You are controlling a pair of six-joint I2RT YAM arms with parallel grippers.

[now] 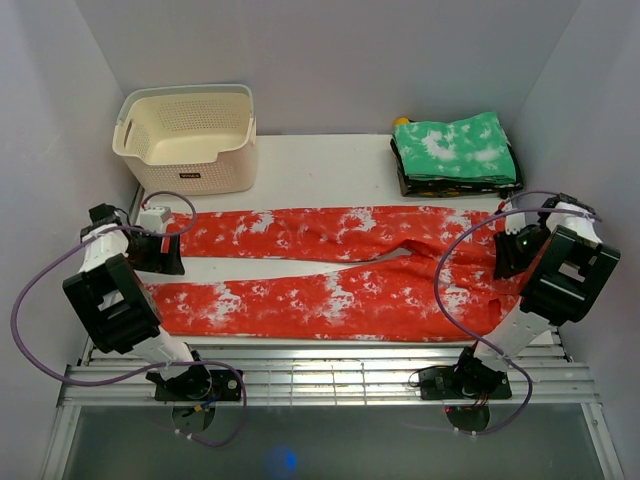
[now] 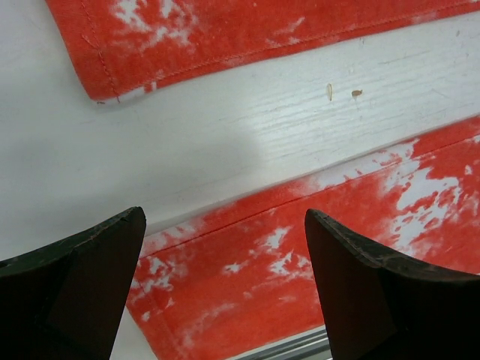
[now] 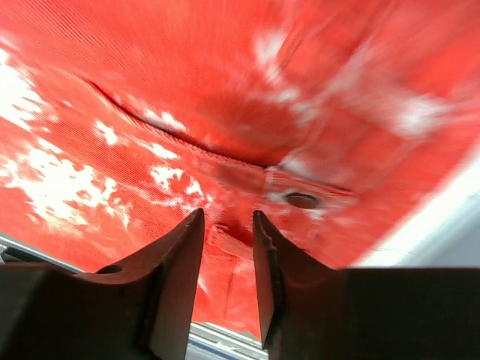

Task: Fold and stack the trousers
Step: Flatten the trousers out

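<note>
White walls [image 1: 330, 60] box in a white table [image 1: 330, 160]. The red trousers [image 1: 330, 290] lie flat across the middle of the top view, legs toward the left and waist at the right. A cream basket [image 1: 188, 135] sits at upper left, a folded green pile [image 1: 455, 150] at upper right.

I judge the first fold has not yet been made. My left gripper [image 2: 225, 225] is spread wide and holds nothing, above the gap between the two leg hems. My right gripper [image 3: 229, 217] is nearly closed at the waistband beside the button [image 3: 302, 200]; I cannot tell whether cloth is pinched. Next, both grippers need a firm hold on an edge.
</note>
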